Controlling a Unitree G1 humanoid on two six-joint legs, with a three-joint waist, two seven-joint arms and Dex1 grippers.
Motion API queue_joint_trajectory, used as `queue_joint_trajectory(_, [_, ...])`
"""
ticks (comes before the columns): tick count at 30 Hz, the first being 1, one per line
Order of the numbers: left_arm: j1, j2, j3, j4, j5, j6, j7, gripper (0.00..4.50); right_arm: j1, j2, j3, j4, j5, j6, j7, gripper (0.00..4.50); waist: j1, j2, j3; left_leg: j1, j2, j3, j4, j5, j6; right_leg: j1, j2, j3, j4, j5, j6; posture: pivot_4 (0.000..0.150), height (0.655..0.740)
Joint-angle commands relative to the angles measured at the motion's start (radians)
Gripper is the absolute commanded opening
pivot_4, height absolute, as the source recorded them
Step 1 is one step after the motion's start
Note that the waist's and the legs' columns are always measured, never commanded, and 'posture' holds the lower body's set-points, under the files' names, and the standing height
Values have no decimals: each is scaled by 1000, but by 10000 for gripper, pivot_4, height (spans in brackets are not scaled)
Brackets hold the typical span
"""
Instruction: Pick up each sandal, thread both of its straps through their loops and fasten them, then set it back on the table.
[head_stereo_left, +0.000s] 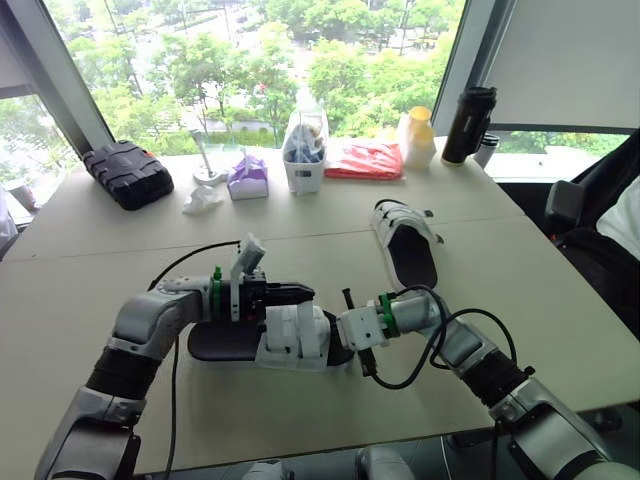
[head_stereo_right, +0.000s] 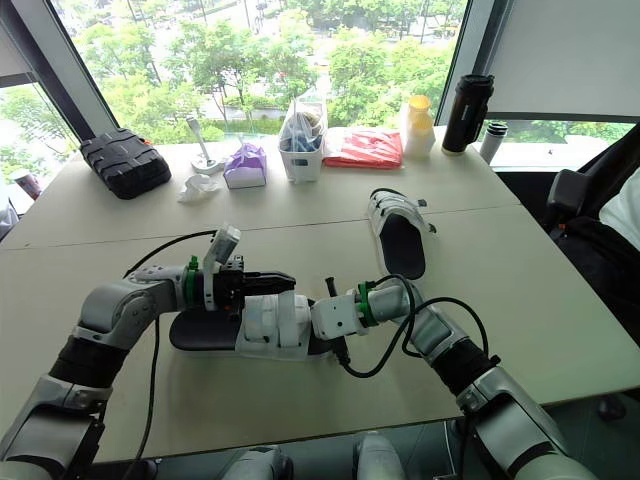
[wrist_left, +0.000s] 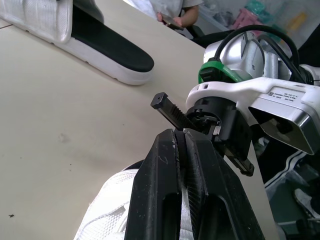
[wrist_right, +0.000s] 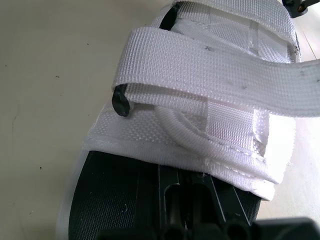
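The near sandal, black-soled with white straps, lies on the table between my two grippers. My left gripper reaches over it from the left and is shut on a white strap, which shows between its fingers in the left wrist view. My right gripper meets the sandal's toe end; its fingers lie close together on the black footbed and run under the front white band. The second sandal rests alone farther back on the right.
Along the window edge stand a black case, a purple pack, a white bin, a red packet, a yellow-capped bottle and a black flask. A person sits at the right.
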Motion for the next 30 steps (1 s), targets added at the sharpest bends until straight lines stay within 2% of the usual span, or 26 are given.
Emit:
queue_joint_trajectory(1, [-8, 11, 54, -52, -29, 1, -30, 430, 20, -16, 36, 117, -108, 42, -6, 0, 0, 0, 0, 0, 0, 0, 0, 0, 0, 0, 0, 0, 0, 0, 0, 1500, 7400])
queue_joint_trajectory(3, [-10, 19, 76, -78, -63, 25, -56, 430, 20, -17, 36, 118, -108, 41, -7, 0, 0, 0, 0, 0, 0, 0, 0, 0, 0, 0, 0, 0, 0, 0, 0, 1500, 7400])
queue_joint_trajectory(7, [-47, 25, 178, -144, -249, 166, -71, 430, 26, -24, 36, 114, -108, 40, -8, 0, -1, -1, 2, 0, 0, 0, 0, 0, 0, 0, 0, 0, 0, 0, 0, 1500, 7400])
queue_joint_trajectory(11, [-78, 15, 210, -155, -295, 205, -57, 430, 32, -27, 35, 104, -105, 44, -7, 0, 0, -2, 8, 0, 0, 0, 0, 0, 0, 0, 0, 0, 1, 0, 0, 1500, 7400])
queue_joint_trajectory(20, [-93, -47, 148, -64, -122, 35, -62, 430, 39, -34, 32, 87, -100, 51, 9, 0, 4, -2, 12, -1, 0, 0, 1, 0, 0, -1, 0, 0, 0, 0, 0, 1500, 7400])
queue_joint_trajectory(30, [-104, -110, 88, 229, 131, -216, -66, 430, 67, -51, 24, 47, -101, 68, 8, 0, 8, -2, 12, -2, -1, 0, 1, 0, 0, 0, -1, 0, -1, 1, 0, 1500, 7400])
